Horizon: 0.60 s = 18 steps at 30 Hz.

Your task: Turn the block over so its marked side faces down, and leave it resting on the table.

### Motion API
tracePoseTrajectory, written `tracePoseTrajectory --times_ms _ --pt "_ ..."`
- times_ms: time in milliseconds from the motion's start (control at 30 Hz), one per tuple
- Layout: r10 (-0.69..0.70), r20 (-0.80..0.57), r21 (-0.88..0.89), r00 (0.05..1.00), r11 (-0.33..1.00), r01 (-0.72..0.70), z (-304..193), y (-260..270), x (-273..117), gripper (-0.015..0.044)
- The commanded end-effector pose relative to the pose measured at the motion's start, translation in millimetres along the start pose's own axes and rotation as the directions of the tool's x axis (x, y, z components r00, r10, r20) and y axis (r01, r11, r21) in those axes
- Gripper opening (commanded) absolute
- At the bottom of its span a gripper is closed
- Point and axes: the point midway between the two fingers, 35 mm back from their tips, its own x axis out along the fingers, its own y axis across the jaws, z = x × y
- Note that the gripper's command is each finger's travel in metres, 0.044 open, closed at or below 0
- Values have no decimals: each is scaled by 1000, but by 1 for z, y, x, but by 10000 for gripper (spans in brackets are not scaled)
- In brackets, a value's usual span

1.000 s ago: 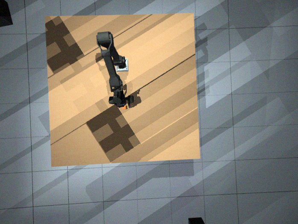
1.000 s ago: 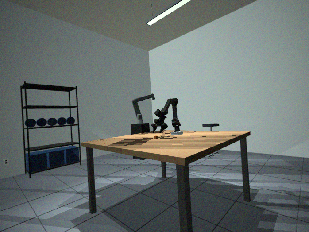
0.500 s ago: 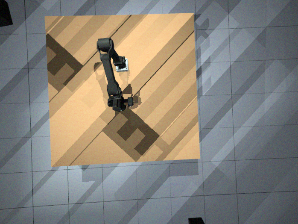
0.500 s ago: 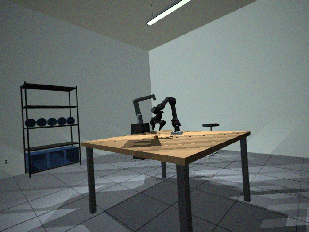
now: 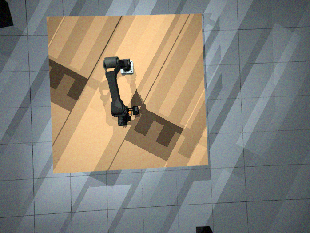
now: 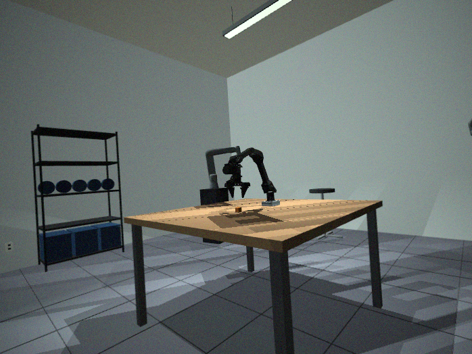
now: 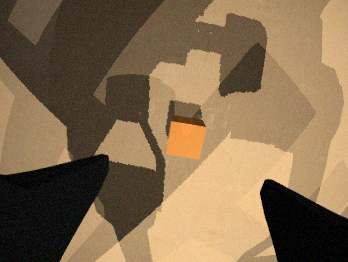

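Black arm arched over, tool (image 5: 129,110) (image 6: 237,196) (image 7: 187,176) pointing down, fingers wide apart, gripping nothing

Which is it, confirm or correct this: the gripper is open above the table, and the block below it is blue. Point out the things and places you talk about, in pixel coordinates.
The color is wrong: the block (image 5: 129,112) (image 6: 238,209) (image 7: 186,140) is orange, as the wrist view shows. The rest stands: the gripper (image 5: 129,110) (image 6: 237,196) (image 7: 187,176) is open above the table (image 5: 82,153) (image 6: 182,224) (image 7: 200,215), with the block below it.
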Motion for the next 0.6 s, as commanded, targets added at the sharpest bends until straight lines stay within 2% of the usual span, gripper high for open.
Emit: tracePoseTrajectory --times_ms 0,100,567 --pt "4 -19 4 1000 1000 -4 1 0 9 440" --pt "4 -19 4 1000 1000 -4 0 0 33 440" --pt "4 -19 4 1000 1000 -4 0 0 51 440"
